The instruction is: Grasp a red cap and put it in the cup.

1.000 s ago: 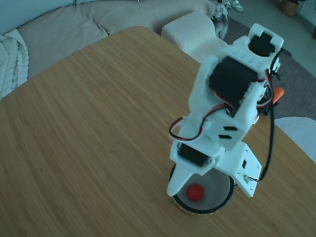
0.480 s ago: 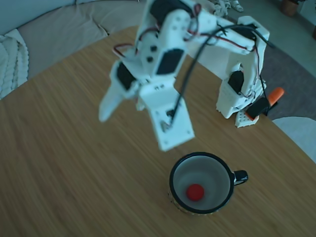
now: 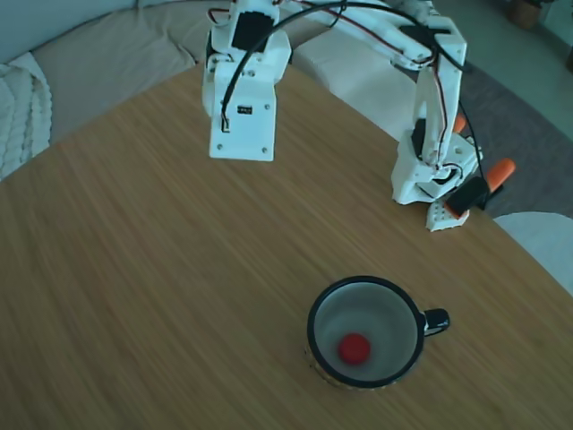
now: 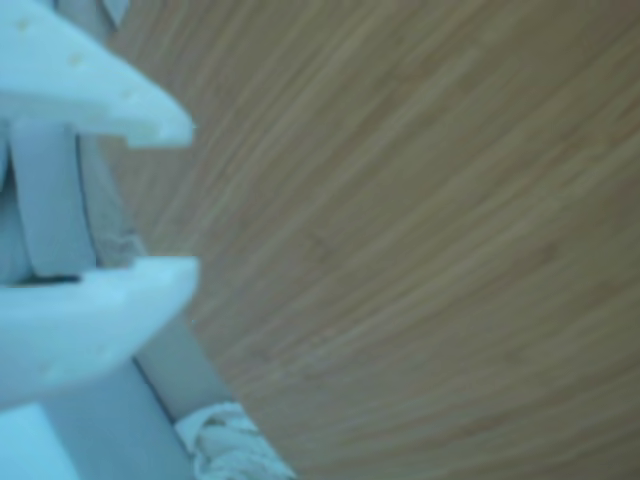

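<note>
Since 0.5 s ago the arm has swung up and back, left of the cup [image 3: 309, 333]. The gripper [image 4: 190, 195] hangs empty, jaws apart. The cap [image 3: 354, 348] lies inside the cup: light, rigid, probably slick; pinch its rim.

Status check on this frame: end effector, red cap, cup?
End effector open, empty, high over bare table. Red cap lying inside cup. Nothing in the way.
</note>
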Controlling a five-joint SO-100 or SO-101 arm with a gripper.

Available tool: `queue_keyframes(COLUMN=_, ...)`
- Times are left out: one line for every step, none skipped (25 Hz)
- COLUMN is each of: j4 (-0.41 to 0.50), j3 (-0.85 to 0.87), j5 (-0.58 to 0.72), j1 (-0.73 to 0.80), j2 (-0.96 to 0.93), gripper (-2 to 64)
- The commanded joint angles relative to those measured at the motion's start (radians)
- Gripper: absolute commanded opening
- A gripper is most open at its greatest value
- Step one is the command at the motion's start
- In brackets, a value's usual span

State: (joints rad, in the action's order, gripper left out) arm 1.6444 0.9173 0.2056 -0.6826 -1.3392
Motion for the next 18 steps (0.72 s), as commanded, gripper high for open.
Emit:
queue_keyframes(j4=0.049, j3=-0.06, j5=-0.003, j1=-0.049, j2=-0.078, gripper=6.0)
queue_keyframes(j4=0.049, j3=-0.06, j5=0.003, j1=-0.064, j2=-0.078, gripper=4.9)
queue_keyframes(j4=0.049, j3=-0.06, j5=0.008, j1=-0.077, j2=-0.078, gripper=2.9)
queue_keyframes(j4=0.049, j3=-0.06, j5=0.008, j1=-0.089, j2=-0.078, gripper=0.2)
queue_keyframes(j4=0.048, j3=-0.06, j5=0.008, j1=-0.098, j2=-0.078, gripper=-0.7)
queue_keyframes(j4=0.048, j3=-0.06, j5=0.006, j1=-0.109, j2=-0.078, gripper=-0.5)
queue_keyframes(j4=0.049, j3=-0.057, j5=0.002, j1=-0.12, j2=-0.078, gripper=-0.5)
queue_keyframes(j4=0.049, j3=-0.052, j5=-0.002, j1=-0.127, j2=-0.078, gripper=-0.5)
queue_keyframes(j4=0.049, j3=-0.049, j5=-0.003, j1=-0.133, j2=-0.077, gripper=-0.5)
queue_keyframes(j4=0.049, j3=-0.046, j5=-0.003, j1=-0.14, j2=-0.077, gripper=-0.5)
queue_keyframes(j4=0.054, j3=-0.046, j5=-0.003, j1=-0.147, j2=-0.077, gripper=-0.4)
queue_keyframes(j4=0.057, j3=-0.046, j5=-0.003, j1=-0.155, j2=-0.077, gripper=-0.4)
queue_keyframes(j4=0.058, j3=-0.054, j5=-0.003, j1=-0.163, j2=-0.077, gripper=-0.4)
queue_keyframes(j4=0.06, j3=-0.058, j5=-0.003, j1=-0.172, j2=-0.077, gripper=-0.4)
queue_keyframes(j4=0.06, j3=-0.06, j5=-0.003, j1=-0.181, j2=-0.077, gripper=-0.4)
queue_keyframes(j4=0.06, j3=-0.06, j5=-0.002, j1=-0.187, j2=-0.077, gripper=-0.4)
queue_keyframes(j4=0.058, j3=-0.055, j5=0.002, j1=-0.193, j2=-0.077, gripper=-0.4)
queue_keyframes(j4=0.058, j3=-0.049, j5=0.003, j1=-0.198, j2=-0.077, gripper=-0.4)
